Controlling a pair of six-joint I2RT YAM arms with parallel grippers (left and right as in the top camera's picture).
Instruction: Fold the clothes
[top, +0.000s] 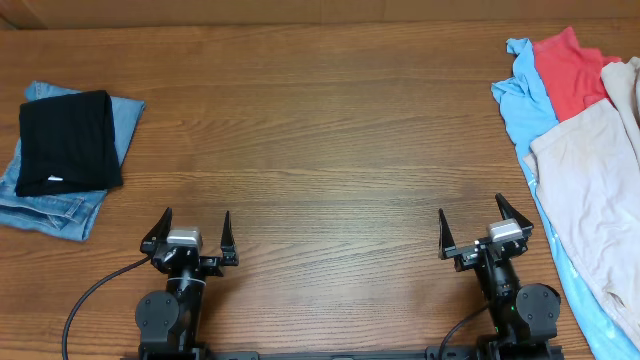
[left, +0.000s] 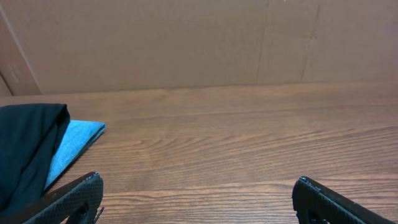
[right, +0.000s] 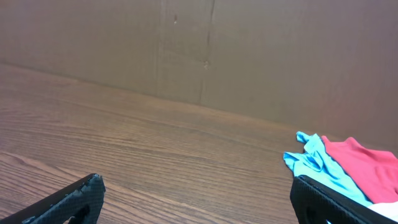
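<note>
Unfolded pile: beige shorts (top: 590, 170), a light-blue top (top: 520, 90) and a red top (top: 570, 70) lie crumpled and overlapping at the right edge of the bench (top: 320, 130), from the far right corner down toward the near edge.
Pile order: the shorts lie over the light-blue top; the red top sits at the far end, partly on the blue one.
Folded stack: a black garment (top: 68, 140) lies as a neat rectangle on folded jeans (top: 50, 210) by the left edge.
Done, by my reading: those two pieces look finished and set aside.
Left to do: the three pieces on the right look untouched; each needs spreading flat and folding.
Stage: between garments, with nothing in hand.
Left jaws: spread wide and empty, raised at the near edge, well apart from the stack.
Right jaws: spread wide and empty at the near edge, near the pile but not touching it.
Labels: a small white tag (top: 53, 181) shows on the black garment's near-left corner, too small to read.
Other writing: none visible on the clothes or bench.
</note>
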